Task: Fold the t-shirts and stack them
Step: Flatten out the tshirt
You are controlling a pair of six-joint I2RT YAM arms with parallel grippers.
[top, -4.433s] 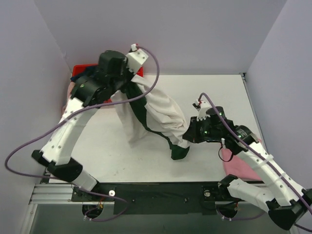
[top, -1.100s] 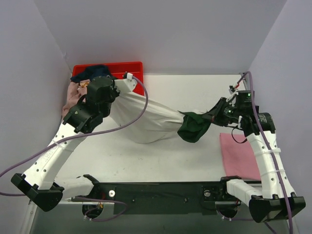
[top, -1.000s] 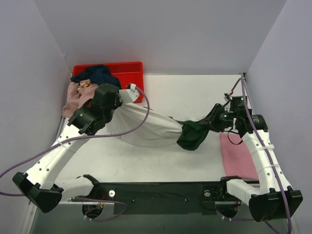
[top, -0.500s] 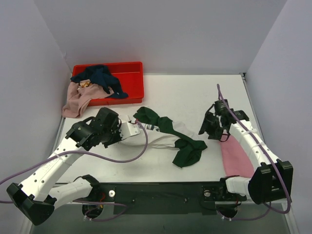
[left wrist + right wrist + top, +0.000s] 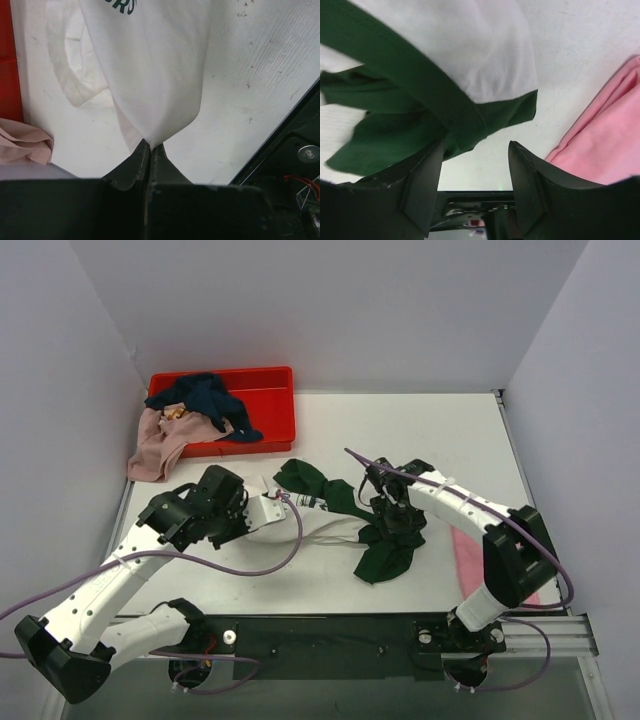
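Observation:
A white t-shirt point(image 5: 325, 528) with dark green sleeves point(image 5: 388, 558) lies crumpled across the middle of the table. My left gripper point(image 5: 285, 506) is shut on its white cloth point(image 5: 150, 65) at the shirt's left end, the pinch point(image 5: 150, 145) showing in the left wrist view. Over the green sleeve at the shirt's right end, my right gripper point(image 5: 393, 517) is open. In the right wrist view the green hem point(image 5: 395, 135) lies beside one finger, and bare table shows between the fingers of the gripper point(image 5: 476, 147). A bright pink t-shirt point(image 5: 463, 558) point(image 5: 600, 145) lies flat at the near right, partly under the right arm.
A red crate point(image 5: 272, 390) stands at the back left, holding a navy t-shirt point(image 5: 205, 398). A dusty pink t-shirt point(image 5: 155, 440) point(image 5: 25, 145) hangs over its left edge. The black rail point(image 5: 320, 630) runs along the near edge. Grey walls close in on three sides.
The shirt, stretched in the air between both grippers a second ago, now lies on the table. My right gripper has opened, let go of the green sleeve and swung left over it.

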